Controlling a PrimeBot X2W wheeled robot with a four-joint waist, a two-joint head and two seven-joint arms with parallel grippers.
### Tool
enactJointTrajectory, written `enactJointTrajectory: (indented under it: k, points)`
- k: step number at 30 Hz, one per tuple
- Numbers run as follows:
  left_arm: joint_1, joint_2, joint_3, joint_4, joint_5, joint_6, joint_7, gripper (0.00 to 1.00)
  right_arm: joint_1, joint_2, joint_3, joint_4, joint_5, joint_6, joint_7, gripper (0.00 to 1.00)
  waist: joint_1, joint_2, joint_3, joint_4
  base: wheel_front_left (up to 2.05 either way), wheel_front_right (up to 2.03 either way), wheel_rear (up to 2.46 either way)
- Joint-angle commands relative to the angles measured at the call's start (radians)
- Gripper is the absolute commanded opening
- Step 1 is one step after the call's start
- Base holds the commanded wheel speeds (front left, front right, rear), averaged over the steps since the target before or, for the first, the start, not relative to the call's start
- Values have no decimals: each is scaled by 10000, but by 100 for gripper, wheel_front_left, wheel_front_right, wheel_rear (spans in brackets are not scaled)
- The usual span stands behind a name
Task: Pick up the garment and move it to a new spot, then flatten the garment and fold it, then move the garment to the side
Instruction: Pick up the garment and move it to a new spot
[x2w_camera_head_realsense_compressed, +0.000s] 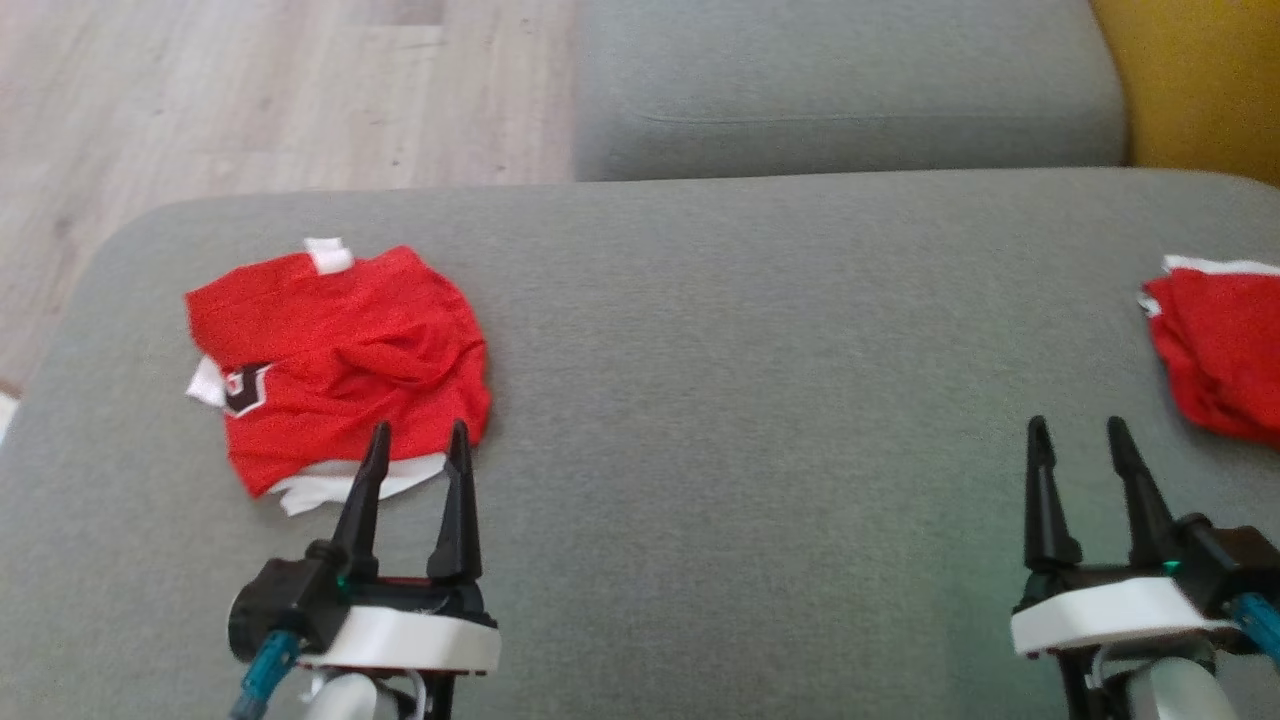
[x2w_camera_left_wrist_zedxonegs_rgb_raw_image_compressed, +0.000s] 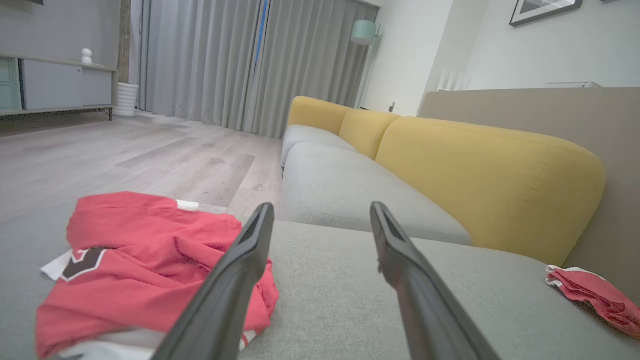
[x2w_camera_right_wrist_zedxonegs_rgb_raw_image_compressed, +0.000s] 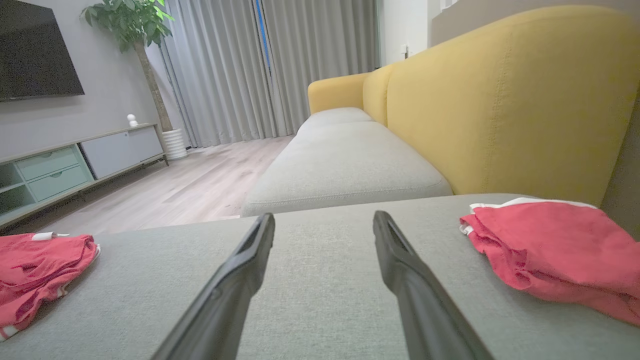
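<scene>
The crumpled red garment (x2w_camera_head_realsense_compressed: 340, 365) lies on the left part of the grey cushion (x2w_camera_head_realsense_compressed: 750, 400), just ahead of the nearer left end effector (x2w_camera_head_realsense_compressed: 419, 430), released and empty, while the right end effector (x2w_camera_head_realsense_compressed: 1076, 425), equally released, sits well apart over the cushion's right part.

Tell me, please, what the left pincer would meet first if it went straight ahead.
Probably the near edge of the red garment, just ahead of the left pincer; depth is unclear.
</scene>
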Motion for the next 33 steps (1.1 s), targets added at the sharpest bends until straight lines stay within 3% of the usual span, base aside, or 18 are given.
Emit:
enactJointTrajectory:
  k: [1, 18, 26, 33]
  points:
    - [-332, 16, 463, -291, 55, 26, -51, 100, -304, -46, 335, -362, 54, -7, -108, 100, 0, -1, -64, 286, 0, 0, 0]
    - [-22, 16, 989, -207, 293, -97, -51, 100, -66, -45, 1649, -291, 656, -7, -108, 100, 0, -1, -392, 2215, 0, 0, 0]
    - [65, 16, 1242, -186, 365, -199, -51, 100, -96, -45, 1921, -243, 760, -7, -108, 100, 0, -1, -420, 2439, 0, 0, 0]
    - [-58, 16, 1503, -262, 370, -192, -51, 100, -159, -45, 1938, -271, 758, -7, -108, 100, 0, -1, -205, 2151, 0, 0, 0]
